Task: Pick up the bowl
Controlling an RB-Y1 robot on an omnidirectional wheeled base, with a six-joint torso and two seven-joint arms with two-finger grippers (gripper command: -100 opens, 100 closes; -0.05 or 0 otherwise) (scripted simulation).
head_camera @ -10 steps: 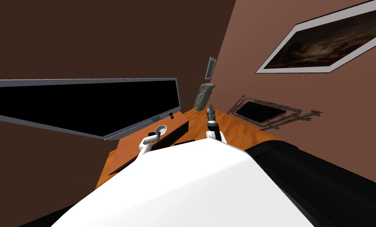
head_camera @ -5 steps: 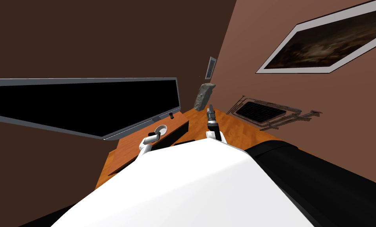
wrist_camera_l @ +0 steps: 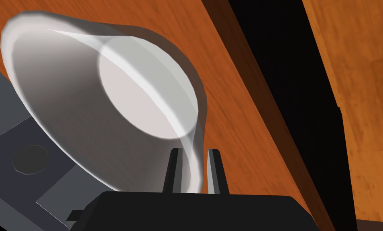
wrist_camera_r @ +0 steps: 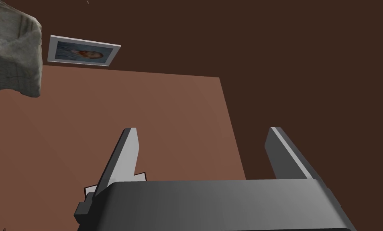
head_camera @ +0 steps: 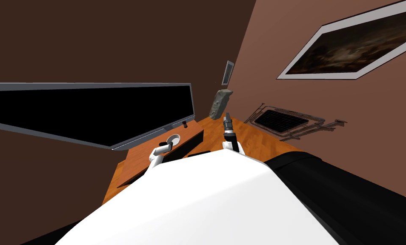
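Observation:
A white bowl [head_camera: 173,139] sits on the orange wooden stand [head_camera: 134,159] just below the big screen. In the left wrist view the bowl [wrist_camera_l: 106,100] looms close and tilted. My left gripper [wrist_camera_l: 194,170] is shut on the bowl, one finger inside the near rim and one outside it. In the head view the left gripper [head_camera: 169,146] is at the bowl's near edge. My right gripper [head_camera: 227,115] is raised to the right of the stand. In its wrist view the right gripper [wrist_camera_r: 202,148] stands open with nothing between its fingers.
A wide black screen [head_camera: 91,112] stands right behind the bowl, and its grey foot [wrist_camera_l: 10,132] lies beside it. A small dark object [head_camera: 184,124] stands farther along the stand. A grey rock-like block [head_camera: 220,103] and a metal rack [head_camera: 283,120] lie beyond.

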